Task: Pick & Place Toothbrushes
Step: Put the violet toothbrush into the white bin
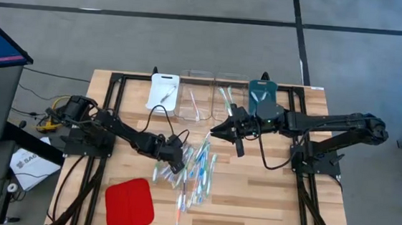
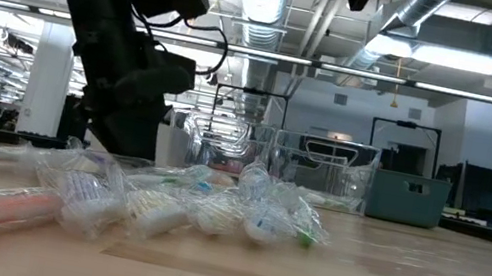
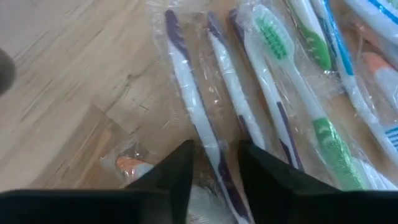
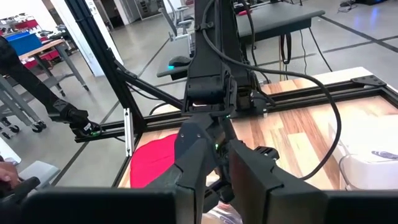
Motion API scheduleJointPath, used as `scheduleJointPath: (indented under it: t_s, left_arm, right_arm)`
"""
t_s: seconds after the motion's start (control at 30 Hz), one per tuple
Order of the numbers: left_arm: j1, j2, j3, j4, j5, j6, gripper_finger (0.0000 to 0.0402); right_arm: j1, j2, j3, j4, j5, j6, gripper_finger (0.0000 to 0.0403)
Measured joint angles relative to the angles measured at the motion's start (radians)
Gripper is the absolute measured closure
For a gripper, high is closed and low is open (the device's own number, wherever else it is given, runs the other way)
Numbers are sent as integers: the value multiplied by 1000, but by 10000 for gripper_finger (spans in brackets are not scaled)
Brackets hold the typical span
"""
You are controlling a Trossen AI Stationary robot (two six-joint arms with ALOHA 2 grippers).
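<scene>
A heap of wrapped toothbrushes (image 1: 195, 171) lies on the wooden table near its middle; in the low view the toothbrushes (image 2: 193, 205) rest flat in clear wrappers. My left gripper (image 1: 177, 159) is low over the heap's left side, pointing steeply down. In the left wrist view it (image 3: 214, 152) is open. Its two fingers stand on either side of the handle of a purple-and-white toothbrush (image 3: 199, 118), with a gap on each side. My right gripper (image 1: 215, 131) hangs raised above the heap's far edge, its fingers (image 4: 199, 155) close together with nothing seen between them.
Along the far edge stand a white tray (image 1: 163, 93) holding one brush, two clear trays (image 1: 196, 96) with brushes, and a teal tray (image 1: 263, 96). A red square pad (image 1: 129, 204) lies near the front left. Black frame rails (image 1: 107, 119) border the table.
</scene>
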State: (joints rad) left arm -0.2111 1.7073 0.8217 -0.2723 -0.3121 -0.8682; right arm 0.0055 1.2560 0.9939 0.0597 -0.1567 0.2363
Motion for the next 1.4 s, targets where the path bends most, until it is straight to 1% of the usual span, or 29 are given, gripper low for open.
scheduleJointPath:
  t_s: [0.17, 0.2, 0.37, 0.53, 0.7, 0.87, 1.0, 1.13, 1.17, 1.23, 1.4]
  left_arm:
    - [0, -13, -1, -3, 5, 0, 377]
    - [0, -21, -1, -1, 5, 0, 385]
    - [0, -101, -1, -2, -9, 1, 381]
    - [0, -203, -1, -19, -43, 23, 390]
    - [21, -335, -1, -56, -95, 63, 388]
    - [69, -487, -1, -71, -163, 143, 390]
    - [147, -582, -1, -109, -178, 211, 390]
    - [248, -642, 0, -155, -167, 282, 390]
    - [270, -650, 0, -176, -168, 302, 390]
    - [318, -660, 0, -167, -166, 356, 390]
    - [444, -671, -1, -162, -164, 501, 388]
  right_arm:
    - [0, 0, 0, 0, 0, 0, 339]
    - [0, 0, 0, 0, 0, 0, 339]
    - [0, 0, 0, 0, 0, 0, 339]
    - [0, 0, 0, 0, 0, 0, 340]
    - [0, 0, 0, 0, 0, 0, 340]
    - [0, 0, 0, -4, 0, 0, 340]
    - [0, 0, 0, -6, 0, 0, 340]
    - [0, 0, 0, -15, 0, 0, 340]
    - [0, 0, 0, -20, 0, 0, 340]
    - [-3, 0, 0, -29, 0, -6, 340]
    - [-25, 2, 0, -6, 9, -95, 340]
